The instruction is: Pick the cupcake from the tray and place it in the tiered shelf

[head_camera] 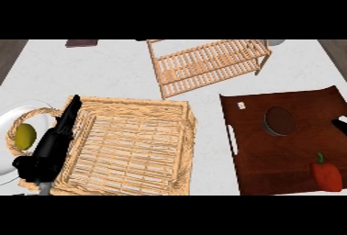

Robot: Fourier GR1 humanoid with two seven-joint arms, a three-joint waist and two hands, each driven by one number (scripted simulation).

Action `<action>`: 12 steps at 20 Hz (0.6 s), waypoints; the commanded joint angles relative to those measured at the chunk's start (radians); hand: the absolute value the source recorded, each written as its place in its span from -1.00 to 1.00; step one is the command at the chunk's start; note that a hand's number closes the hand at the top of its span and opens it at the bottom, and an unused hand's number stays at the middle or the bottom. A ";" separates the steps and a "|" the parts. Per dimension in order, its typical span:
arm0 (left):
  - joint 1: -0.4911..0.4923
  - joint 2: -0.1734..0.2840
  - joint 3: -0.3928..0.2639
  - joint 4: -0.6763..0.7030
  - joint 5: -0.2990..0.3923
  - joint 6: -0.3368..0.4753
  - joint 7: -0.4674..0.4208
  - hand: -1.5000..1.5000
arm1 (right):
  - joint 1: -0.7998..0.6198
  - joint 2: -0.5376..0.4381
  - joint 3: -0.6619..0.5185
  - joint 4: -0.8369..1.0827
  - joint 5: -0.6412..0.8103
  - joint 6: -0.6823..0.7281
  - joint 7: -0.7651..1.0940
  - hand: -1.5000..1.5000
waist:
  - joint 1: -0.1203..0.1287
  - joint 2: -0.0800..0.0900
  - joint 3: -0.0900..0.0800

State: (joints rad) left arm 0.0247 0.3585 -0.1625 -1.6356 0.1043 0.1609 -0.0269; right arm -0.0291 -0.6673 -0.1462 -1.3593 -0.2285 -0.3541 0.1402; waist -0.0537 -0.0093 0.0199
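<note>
The desk (102, 69) is a pale marbled top that carries everything. Largest on it is a wicker basket (173, 108), low and square, left of centre. To its right lies the dark wooden tray (271, 160), reaching toward the view's right edge. Behind both stands the tiered shelf (203, 64), of light slats, well apart from the tray. At the left edge a white plate (8, 121) holds a yellow fruit (25, 134), seen through the basket's looped handle.

The left robot hand (51, 147) lies along the basket's left rim, fingers straight and together, pointing away from the robot, clamped on nothing; it looks to be resting. Of the right robot hand (339, 123) only a dark tip shows at the right edge, over the tray's far side, and I cannot tell whether its fingers are apart or curled.

On the tray sits the cupcake (279, 121), a round brown thing with a grey rim seen from above, in the tray's upper middle. A red pepper (326, 174) lies near the tray's lower right corner, apart from the cupcake.

The cupcake is untouched, so the task seems at its opening step: the reach. The right hand is nearest. The next move calls for bringing it left over the cupcake, fingers spread to close round its sides, well away from the pepper, then a lift and carry back to the shelf.
</note>
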 commanded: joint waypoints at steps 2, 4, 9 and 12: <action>0.012 -0.019 -0.057 0.182 0.000 -0.051 0.076 0.00 | 0.031 0.015 -0.009 -0.029 -0.057 0.120 -0.113 -1.00 | 0.008 0.017 -0.019; 0.024 -0.030 -0.064 0.179 -0.009 -0.040 0.075 0.00 | 0.025 -0.013 0.008 -0.049 -0.057 0.168 -0.107 -1.00 | 0.021 0.016 -0.020; 0.025 -0.007 -0.067 0.173 -0.011 -0.069 0.060 0.00 | 0.039 -0.125 0.077 -0.162 -0.063 0.286 0.079 -1.00 | 0.025 0.014 -0.025; 0.036 0.018 -0.056 0.132 0.022 -0.097 0.084 0.00 | 0.016 -0.215 0.151 -0.179 -0.010 0.325 0.245 -1.00 | 0.059 0.017 -0.028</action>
State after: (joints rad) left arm -0.0217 0.3720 -0.1802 -1.5982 0.1009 0.1224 -0.0093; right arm -0.0064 -0.7890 -0.0569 -1.5012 -0.2678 -0.0964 0.2370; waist -0.0175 -0.0144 0.0146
